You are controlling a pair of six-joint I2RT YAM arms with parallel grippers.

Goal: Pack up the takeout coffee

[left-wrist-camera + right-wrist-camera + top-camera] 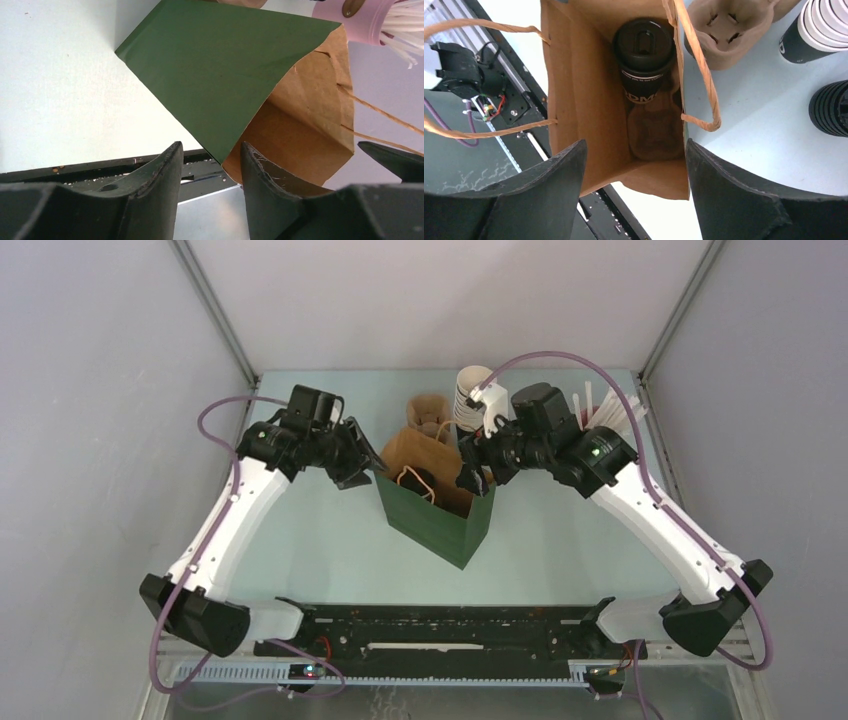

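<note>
Pale blue-grey tabletop (330, 550), boxed in by plain grey walls (100, 390). At centre, a green paper bag (432, 525), upright, mouth open, brown kraft inside. Deep in the bag, the takeout coffee (644, 52): small dark paper cup under a round, smooth black plastic lid, seated upright in what looks like a moulded pulp carrier (655, 127) on the bag floor. Task, by the look of it, close to finished.

Right gripper (635, 144) directly above the bag mouth, jaws wide apart, empty. Left gripper (210, 146) at the bag's left corner, jaws partly apart, thin green edge in the gap, not pinched as far as can be judged.

Possible trouble: snagging of a twine handle (698, 65) on a rising right finger, dragging the light bag over and tipping the cup. Equally, a hard squeeze or tug at the corner, creasing the thin paper and folding the wall inward against the cup. With only a press-fit lid, probable spill on any real tilt.

Beside and behind the bag: a second pulp carrier (729, 32), rough and fibrous, with slotted wells; a tall stack of white-rimmed cups (819, 30); a squat stack of ribbed black lids (831, 107); a pink tub of white straws (367, 25).
</note>
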